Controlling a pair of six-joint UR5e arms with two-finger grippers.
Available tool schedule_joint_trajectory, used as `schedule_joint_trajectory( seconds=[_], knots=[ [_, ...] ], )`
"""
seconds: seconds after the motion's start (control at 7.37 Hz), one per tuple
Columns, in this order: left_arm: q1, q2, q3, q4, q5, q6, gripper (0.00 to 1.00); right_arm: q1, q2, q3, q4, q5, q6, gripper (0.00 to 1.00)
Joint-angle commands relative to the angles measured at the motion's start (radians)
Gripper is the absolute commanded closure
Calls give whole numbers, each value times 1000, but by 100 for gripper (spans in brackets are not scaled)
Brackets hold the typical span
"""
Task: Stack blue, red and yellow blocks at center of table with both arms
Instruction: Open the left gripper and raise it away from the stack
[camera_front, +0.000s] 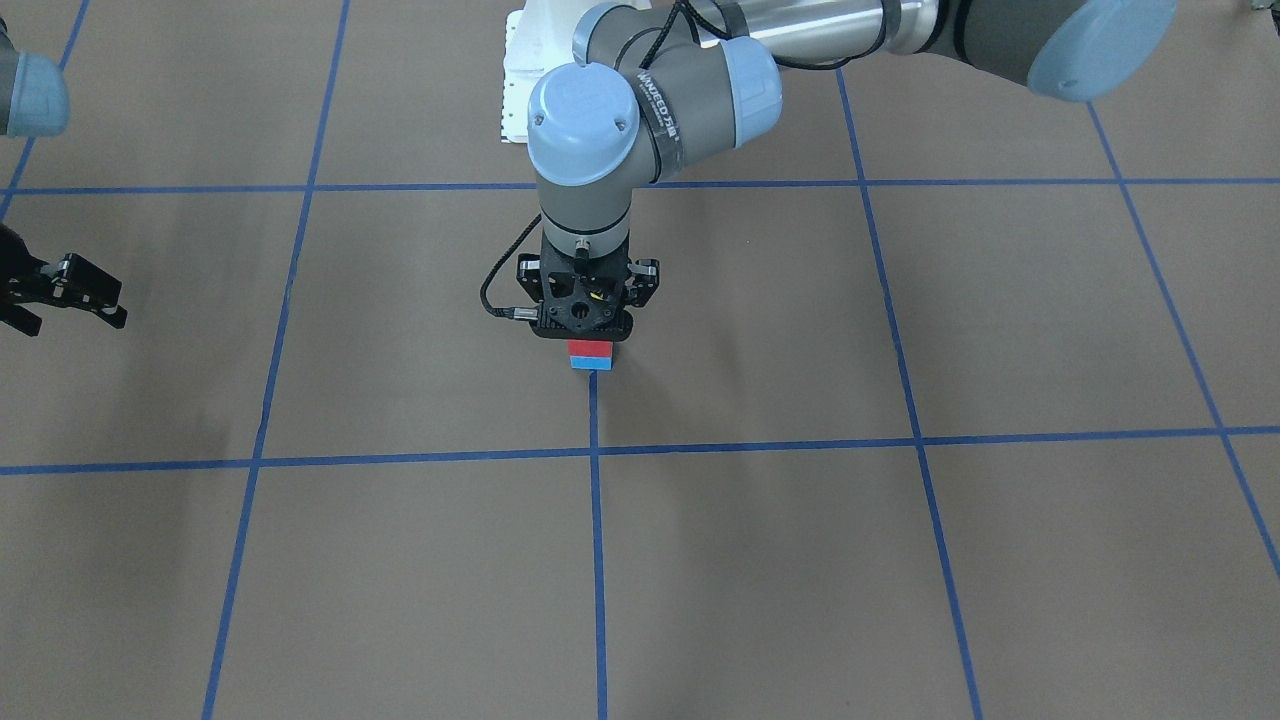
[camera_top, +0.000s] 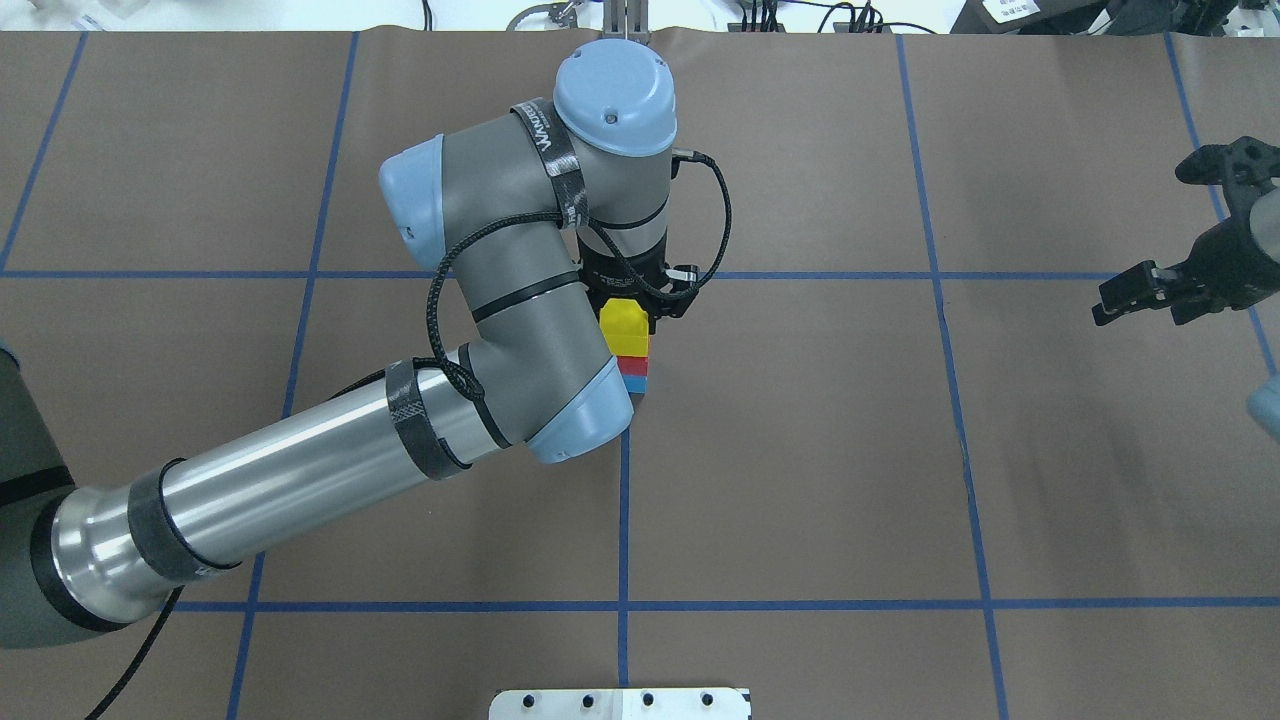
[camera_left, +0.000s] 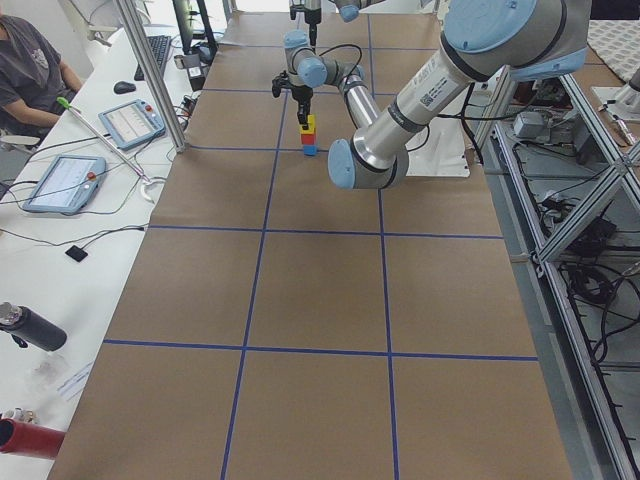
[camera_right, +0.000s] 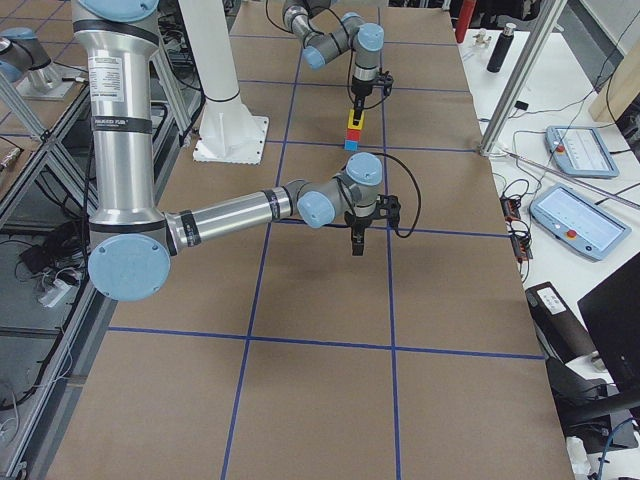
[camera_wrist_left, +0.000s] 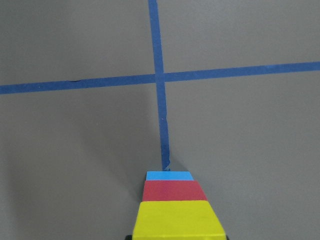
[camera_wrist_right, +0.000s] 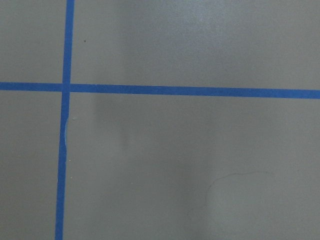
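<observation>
Brown taped table (camera_front: 900, 560): left gripper (camera_top: 628, 308) clamped on yellow block (camera_top: 623, 328), atop red block (camera_front: 589, 349), atop blue block (camera_front: 590, 363). Right gripper (camera_front: 78, 322) well apart, fingers spread, holding nothing.

The left arm (camera_top: 300, 480) has a silver tube, grey joints, pale-blue screwed caps, white-lettered black straps and a braided black cable (camera_top: 436, 300) at its 9 o'clock. The left gripper (camera_front: 588, 338) and right gripper (camera_top: 1141, 240) are black.
</observation>
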Motion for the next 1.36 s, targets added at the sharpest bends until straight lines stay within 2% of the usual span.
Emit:
schedule_joint_trajectory(
  seconds=[0.0,0.14,0.81,0.95,1.22],
  knots=[
    [2,0,2,-16,0,-6,16,0,0,0,0,-1,0,0],
    [2,0,5,-20,0,-7,1,0,0,0,0,-1,-2,0],
    [-5,0,-25,-6,2,-9,1,0,0,5,0,2,-2,0],
    [-21,35,-91,28,0,-7,1,2,-3,6,0,2,-2,0],
    [-78,252,-388,127,-2,70,1,20,-11,2,0,2,-9,0]
  ],
)
